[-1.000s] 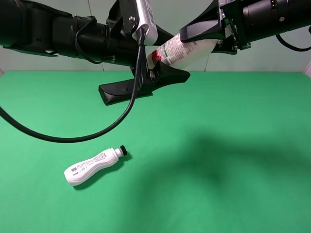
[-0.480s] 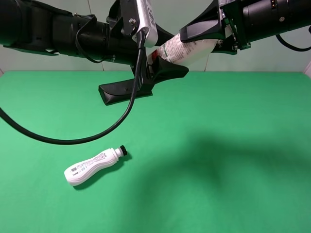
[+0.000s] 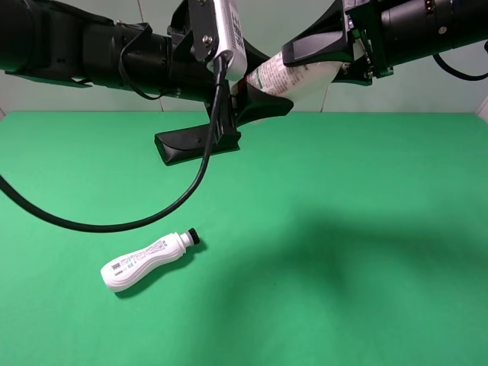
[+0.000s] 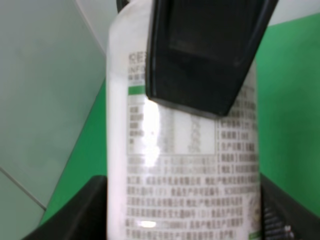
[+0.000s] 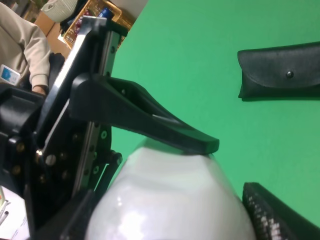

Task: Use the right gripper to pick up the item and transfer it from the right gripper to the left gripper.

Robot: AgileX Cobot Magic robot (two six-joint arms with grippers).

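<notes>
The left gripper (image 3: 263,97) has just squeezed shut on the stubby cream-white plastic bottle (image 3: 293,78). The right gripper (image 3: 326,62) still holds it too, so it can probably let go next.

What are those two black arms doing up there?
Two robot arms are passing a stubby cream-white plastic bottle between them above the green table. The right gripper clamps its body, and the left gripper is shut on its other end. A curvy white bottle with a black cap and a flat black glasses case lie below.
</notes>
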